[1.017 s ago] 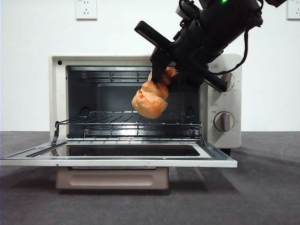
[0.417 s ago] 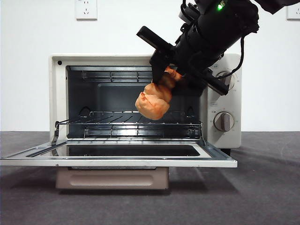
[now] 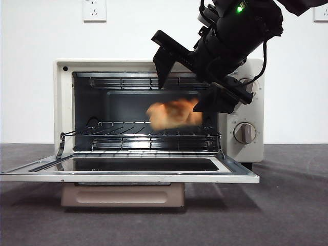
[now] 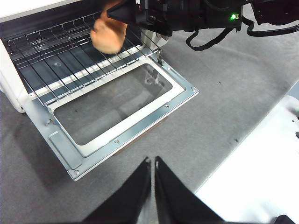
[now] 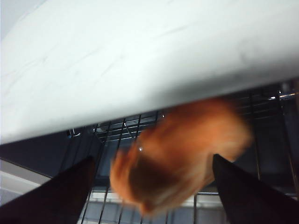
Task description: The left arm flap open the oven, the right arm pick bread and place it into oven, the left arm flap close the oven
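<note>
The right arm's black two-jawed gripper (image 3: 197, 77) stood spread wide at the mouth of the oven, holding nothing, where half a second before its jaws had been clamped on the loaf. Just below and between those parted jaws, the small golden-orange lumpy bread (image 3: 173, 114) showed as a motion-blurred streak, apart from both jaws and caught in mid-fall. It was just above the silver wire rack (image 3: 141, 134) and did not yet rest on it. The right wrist view showed the same: both dark jaws wide apart with the blurred loaf between and beyond them. Around them stood the cream-white boxy toaster oven (image 3: 246, 154), its glass-windowed door (image 4: 117, 109) folded flat and fully open. Well back from the door, the left arm's black gripper (image 4: 153, 163) waited with its jaws pressed together and empty. By this evidence the release had just happened; closing the door appeared to be what remained.
</note>
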